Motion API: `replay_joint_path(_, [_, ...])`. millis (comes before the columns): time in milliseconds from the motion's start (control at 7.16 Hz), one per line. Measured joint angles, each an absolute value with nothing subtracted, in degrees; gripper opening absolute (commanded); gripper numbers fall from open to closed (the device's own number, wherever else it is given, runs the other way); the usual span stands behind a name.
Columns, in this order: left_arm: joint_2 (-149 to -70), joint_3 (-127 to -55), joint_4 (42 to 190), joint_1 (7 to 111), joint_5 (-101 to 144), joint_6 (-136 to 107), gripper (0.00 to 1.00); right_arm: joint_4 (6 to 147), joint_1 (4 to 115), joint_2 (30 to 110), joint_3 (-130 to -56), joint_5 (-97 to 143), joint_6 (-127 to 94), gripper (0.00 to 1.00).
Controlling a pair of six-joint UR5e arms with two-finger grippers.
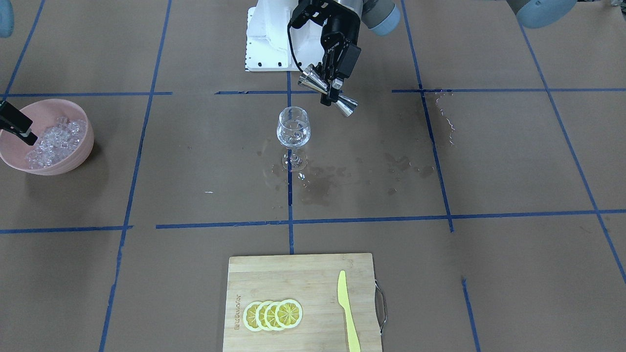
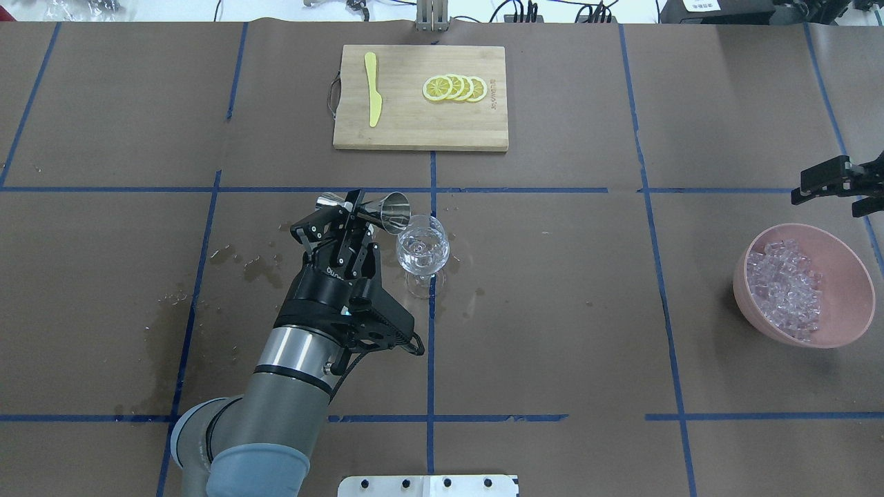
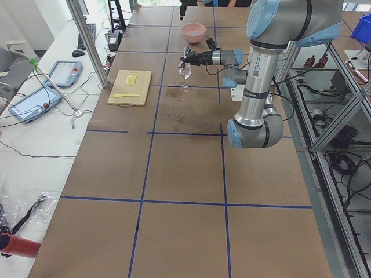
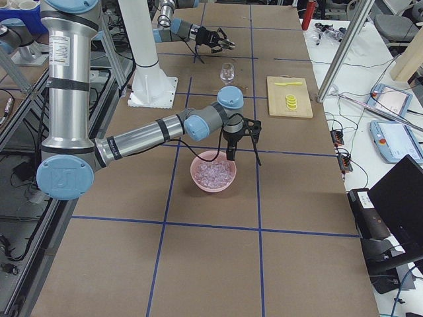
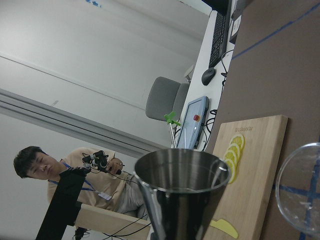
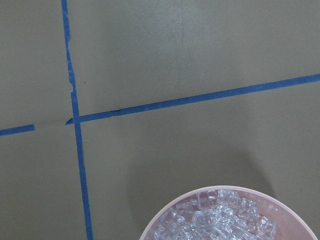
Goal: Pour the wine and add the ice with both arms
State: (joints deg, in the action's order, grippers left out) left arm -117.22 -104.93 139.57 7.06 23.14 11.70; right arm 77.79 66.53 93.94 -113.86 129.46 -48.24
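My left gripper is shut on the waist of a steel jigger. The jigger is tipped on its side, with its mouth at the rim of a clear wine glass that stands upright at the table's middle. The left wrist view shows the jigger's open cup beside the glass. I cannot tell how much wine is in either. My right gripper is open and empty, just above the far rim of a pink bowl of ice.
A wooden cutting board at the far side holds lemon slices and a yellow knife. Wet brown stains lie left of the glass. The white pedestal base is at the near edge.
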Motion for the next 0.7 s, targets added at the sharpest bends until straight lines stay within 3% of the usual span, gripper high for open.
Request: replay_joint_path(698, [-115.5,-101.4,155.1,7.1,23.4,-12.5,0.00,77.8,66.5,93.4,-114.0,129.3,-48.3,1.00])
